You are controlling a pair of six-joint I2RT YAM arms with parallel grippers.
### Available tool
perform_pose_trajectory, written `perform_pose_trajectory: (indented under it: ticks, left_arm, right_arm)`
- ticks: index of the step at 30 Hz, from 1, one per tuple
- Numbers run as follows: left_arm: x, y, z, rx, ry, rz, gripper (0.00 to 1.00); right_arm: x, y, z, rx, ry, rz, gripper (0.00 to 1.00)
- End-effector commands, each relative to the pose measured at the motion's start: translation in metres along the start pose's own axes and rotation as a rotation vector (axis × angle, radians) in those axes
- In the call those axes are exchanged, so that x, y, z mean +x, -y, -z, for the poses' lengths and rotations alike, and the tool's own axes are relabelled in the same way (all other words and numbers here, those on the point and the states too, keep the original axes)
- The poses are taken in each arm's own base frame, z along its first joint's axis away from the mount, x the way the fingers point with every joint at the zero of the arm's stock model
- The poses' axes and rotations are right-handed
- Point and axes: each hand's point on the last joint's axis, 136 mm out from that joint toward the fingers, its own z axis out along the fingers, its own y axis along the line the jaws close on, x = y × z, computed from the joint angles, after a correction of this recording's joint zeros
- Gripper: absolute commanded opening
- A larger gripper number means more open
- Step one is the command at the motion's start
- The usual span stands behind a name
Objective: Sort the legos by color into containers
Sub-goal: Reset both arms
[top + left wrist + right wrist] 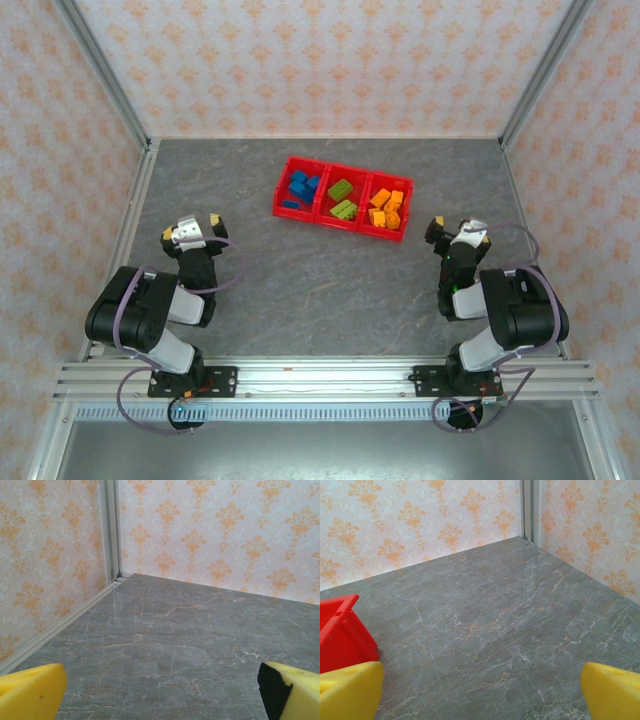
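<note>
L hand [190, 228] & R hand [460, 231] both wide open, empty, about midway down in top view. Up-centre on grey marbled bench [300, 290]: bright red three-bin plastic tray [362, 206], long axis across frame, up-left of R hand, nearer it than L. Inside, small studded plastic bricks [342, 198]: blue left bin, lime mid, orange right. Sorting prob. done.

Walls [330, 60]: cream paper, orange damask motifs, three sides | worktop [300, 290]: grey marble-look, pale veins | corner posts [110, 530]: bare aluminium | near edge: slotted metal rail [320, 378] | light: even, soft
</note>
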Motion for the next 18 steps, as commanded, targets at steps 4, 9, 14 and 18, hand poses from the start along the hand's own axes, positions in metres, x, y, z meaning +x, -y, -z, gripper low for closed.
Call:
perform_pose_trajectory:
  ticks: [4,9,14,18]
  left_arm:
    - [-0.006,-0.002,0.001,-0.011,0.03,0.01,1.0]
    - [-0.007,-0.003,0.001,-0.013,0.03,0.01,1.0]
    - [-0.006,-0.003,0.0,-0.013,0.029,0.009,1.0]
    - [-0.006,-0.003,0.001,-0.013,0.03,0.01,1.0]
  right_arm:
    - [-0.016,-0.003,-0.002,-0.01,0.053,-0.013,1.0]
    - [-0.016,-0.003,-0.001,-0.009,0.052,-0.013,1.0]
    - [-0.016,-0.003,-0.001,-0.009,0.053,-0.012,1.0]
    - [-0.009,-0.026,-0.004,-0.134,0.011,0.046,1.0]
